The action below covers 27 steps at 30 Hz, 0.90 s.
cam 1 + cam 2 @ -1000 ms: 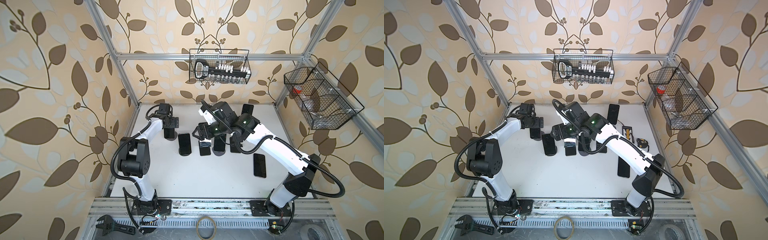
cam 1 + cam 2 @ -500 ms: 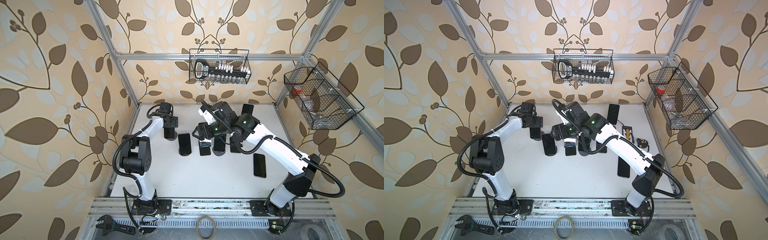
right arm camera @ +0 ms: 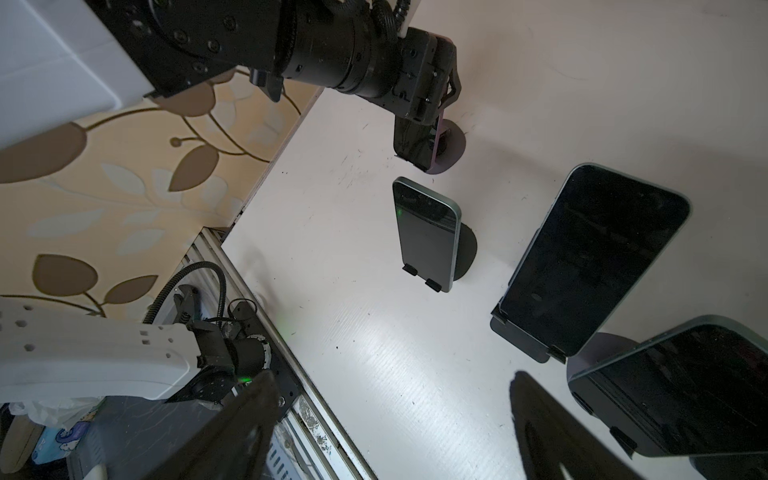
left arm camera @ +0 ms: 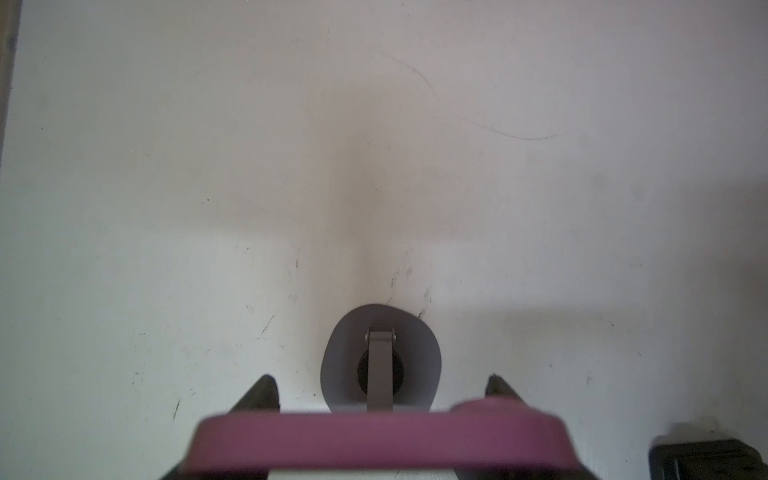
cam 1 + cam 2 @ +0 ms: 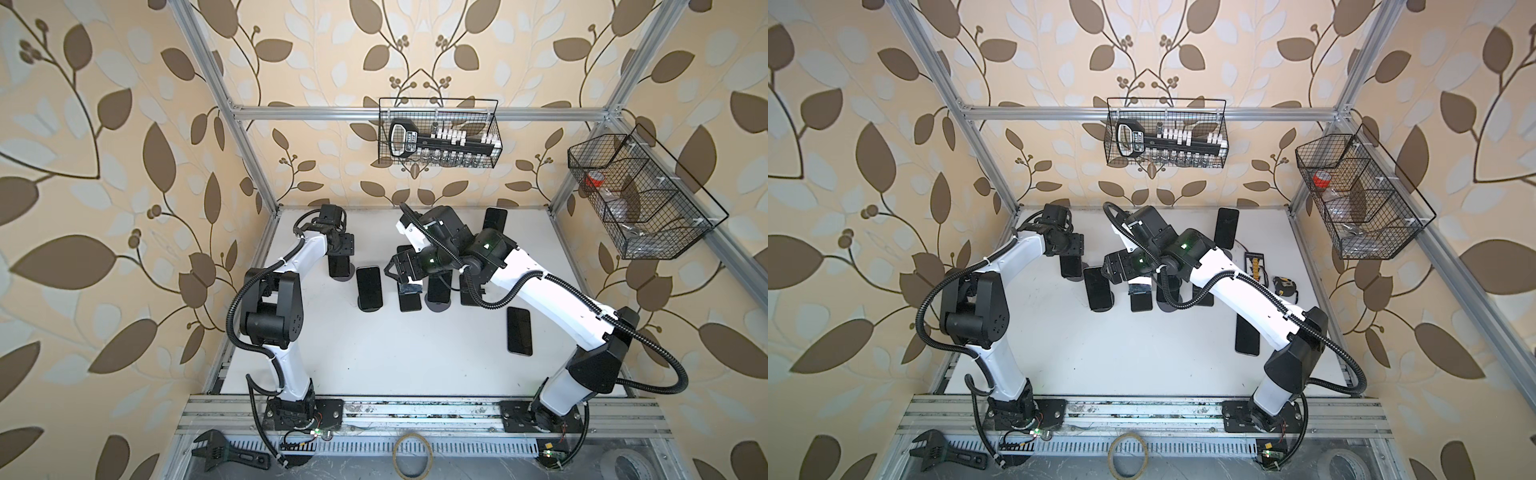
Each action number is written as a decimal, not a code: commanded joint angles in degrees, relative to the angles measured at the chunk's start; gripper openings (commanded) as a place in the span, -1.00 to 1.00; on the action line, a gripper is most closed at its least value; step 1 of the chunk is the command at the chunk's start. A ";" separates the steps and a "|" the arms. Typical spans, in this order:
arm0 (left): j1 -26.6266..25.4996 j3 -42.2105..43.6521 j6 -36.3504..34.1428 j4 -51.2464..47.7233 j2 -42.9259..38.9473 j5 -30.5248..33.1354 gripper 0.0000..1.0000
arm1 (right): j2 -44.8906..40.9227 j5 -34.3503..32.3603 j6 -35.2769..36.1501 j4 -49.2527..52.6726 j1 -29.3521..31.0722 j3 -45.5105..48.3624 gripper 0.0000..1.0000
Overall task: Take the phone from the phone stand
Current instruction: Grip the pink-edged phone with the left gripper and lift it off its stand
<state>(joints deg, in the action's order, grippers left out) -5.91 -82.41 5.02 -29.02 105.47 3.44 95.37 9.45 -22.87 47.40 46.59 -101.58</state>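
The phone (image 5: 338,266) leans on the leftmost phone stand (image 4: 345,357), at the back left of the white table. My left gripper (image 5: 341,246) is shut on the phone's top edge. In the left wrist view that edge is a purple band (image 4: 374,440) across the jaws, with the stand's grey base above it. The right wrist view shows the left gripper (image 3: 432,83) on the dark phone (image 3: 415,145) from the side. My right gripper (image 5: 402,274) hangs open over the middle of the row, holding nothing.
Several more dark phones stand on stands in the row (image 5: 369,286) (image 5: 439,291), and one stands at the back (image 5: 494,224). A phone lies flat on the right (image 5: 519,330). A tape measure (image 5: 1283,284) sits by the right wall. Wire baskets (image 5: 438,133) hang above.
My left gripper has closed from wide open onto the phone's top edge. The right arm has not moved.
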 commanded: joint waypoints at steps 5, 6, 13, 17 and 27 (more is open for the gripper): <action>0.38 -2.67 0.62 -0.97 -2.02 0.10 0.30 | -1.69 0.62 0.54 -1.16 0.08 1.38 0.76; 0.38 -2.74 0.70 -0.96 -2.09 -0.01 0.29 | -1.84 0.61 0.61 -1.17 0.07 1.42 0.76; 0.36 -3.00 1.06 -0.86 -2.86 -0.78 0.22 | -2.21 0.25 0.74 -1.41 0.04 1.41 0.76; 0.38 -3.20 0.72 -0.77 -3.68 -1.24 0.15 | -1.98 0.57 1.12 -1.60 0.03 0.97 0.76; 0.38 -2.95 0.62 -0.49 -7.94 -1.76 0.00 | -1.95 1.23 1.25 -1.78 0.03 0.06 0.76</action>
<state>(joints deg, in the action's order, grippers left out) -5.91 -82.74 5.08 -29.58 103.07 2.81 94.56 9.56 -22.41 46.02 46.59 -100.77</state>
